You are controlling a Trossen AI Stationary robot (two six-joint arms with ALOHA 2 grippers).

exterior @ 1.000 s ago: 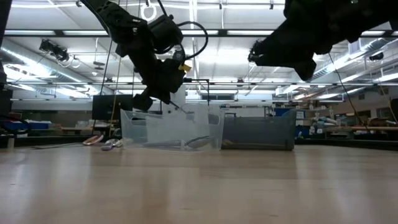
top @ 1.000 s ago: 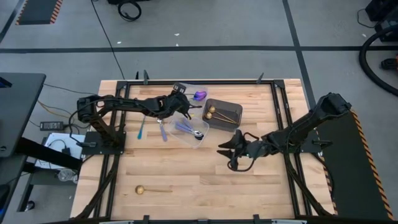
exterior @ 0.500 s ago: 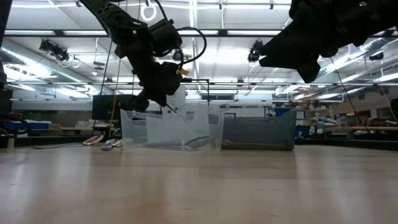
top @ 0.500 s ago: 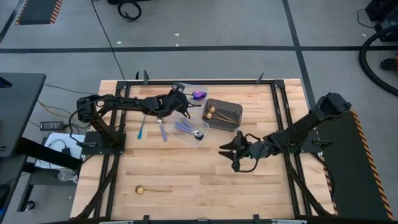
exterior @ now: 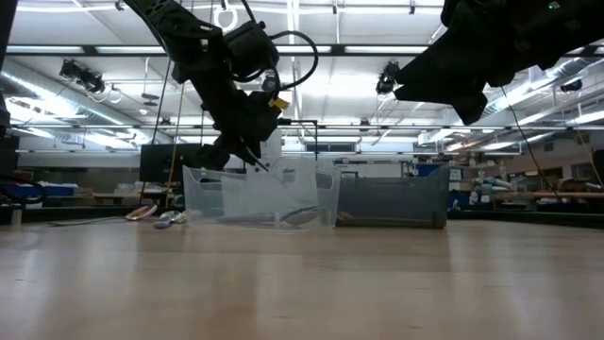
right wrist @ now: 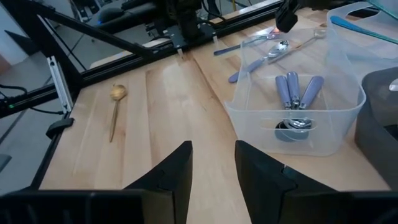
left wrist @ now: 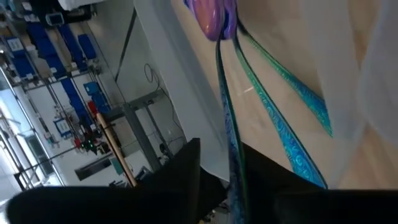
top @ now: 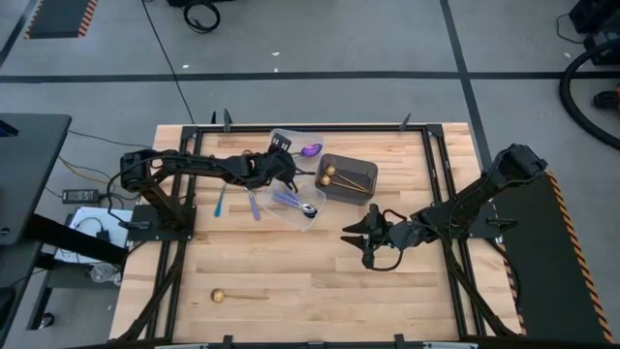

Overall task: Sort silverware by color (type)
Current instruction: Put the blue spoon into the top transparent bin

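Wooden tabletop [top: 291, 271]: left gripper [top: 287, 169] hovers over clear plastic tub [top: 291, 142], teal-handled iridescent spoon [left wrist: 233, 155] between its fingers; grip unclear. Right gripper [top: 351, 236] open, empty.

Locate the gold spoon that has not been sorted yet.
In the high view the loose gold spoon lies alone on the bare wood near the table's front left corner, far from the tubs and the dark bin holding the other gold spoons.

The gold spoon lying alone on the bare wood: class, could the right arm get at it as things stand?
Probably yes. The gold spoon lies alone on open table, and the right gripper hangs nearby, jaws apart and empty.
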